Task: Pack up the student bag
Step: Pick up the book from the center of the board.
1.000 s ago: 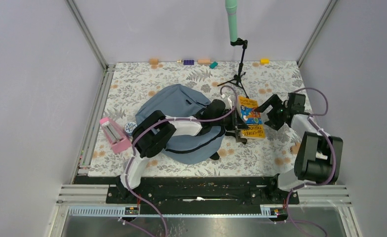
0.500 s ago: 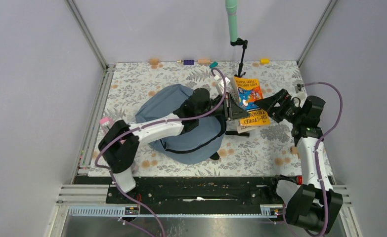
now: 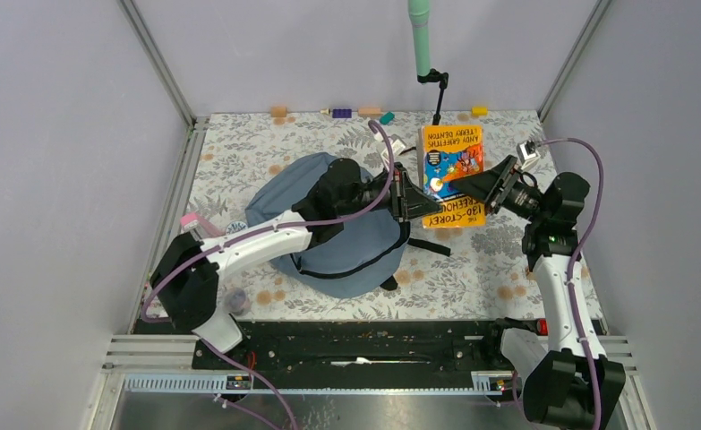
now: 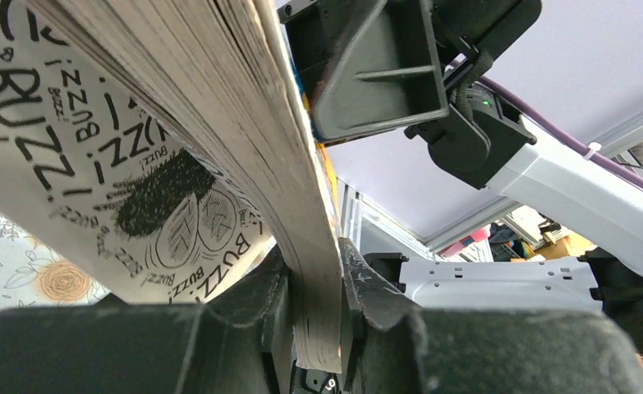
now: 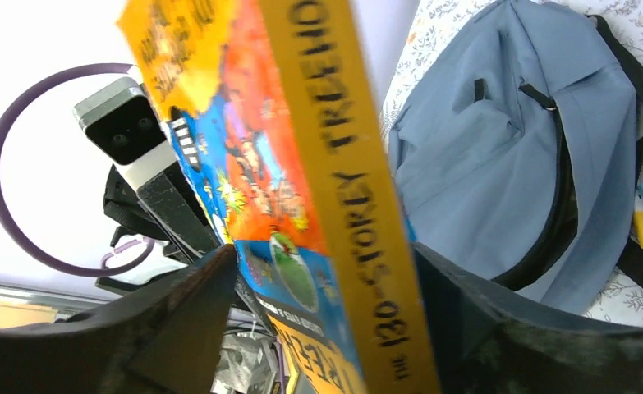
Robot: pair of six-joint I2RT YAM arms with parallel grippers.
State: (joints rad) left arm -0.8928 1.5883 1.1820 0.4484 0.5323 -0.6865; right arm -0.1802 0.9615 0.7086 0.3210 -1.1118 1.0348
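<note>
The limp student bag [image 3: 279,204] at centre is probably best pinched at a fabric fold; left gripper [image 3: 415,202], jaws clamped on the stiff book [image 3: 452,170]; right gripper [image 3: 472,186], jaws wide astride its spine.

Robotics lab cell, plain lilac walls [image 3: 60,134], aluminium frame struts [image 3: 158,63], floral-print tabletop [image 3: 239,143], black tripod stand [image 3: 437,103] at twelve o'clock.

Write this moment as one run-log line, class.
left tool: shut on book | right tool: astride book spine, grip unclear | book: aloft, right of student bag
</note>
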